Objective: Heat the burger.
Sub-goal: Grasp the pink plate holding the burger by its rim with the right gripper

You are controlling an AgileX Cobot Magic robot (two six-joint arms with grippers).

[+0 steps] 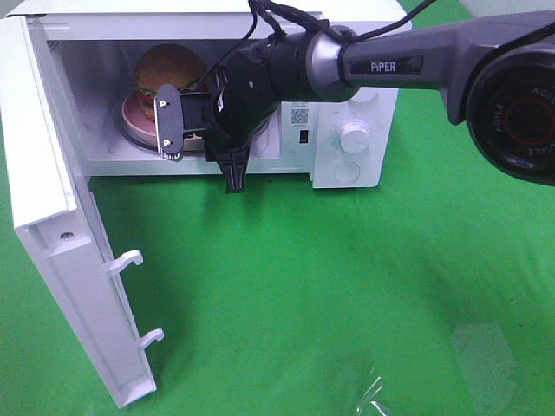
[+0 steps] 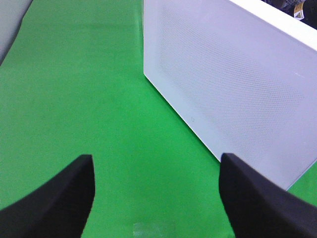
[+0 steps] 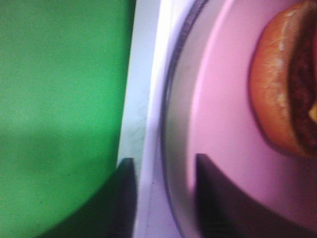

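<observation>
With the white microwave (image 1: 351,139) at the frame's upper left standing door-open, pink plate (image 1: 130,117) and burger (image 1: 165,74) inside, the right gripper (image 1: 204,139) (jaws half-closed astride the sill, gripping nothing) should retreat straight out, while the left gripper (image 2: 156,198) hangs open.

The setting presents as a robotics test station, not a domestic kitchen. A surface (image 1: 347,286) covered in uniform bright green cloth carries one white microwave (image 1: 347,130), door (image 1: 61,251) open. A dark robot arm (image 1: 408,61) marked "PIPER" reaches over it. No cabinetry or household fittings appear in any view.
</observation>
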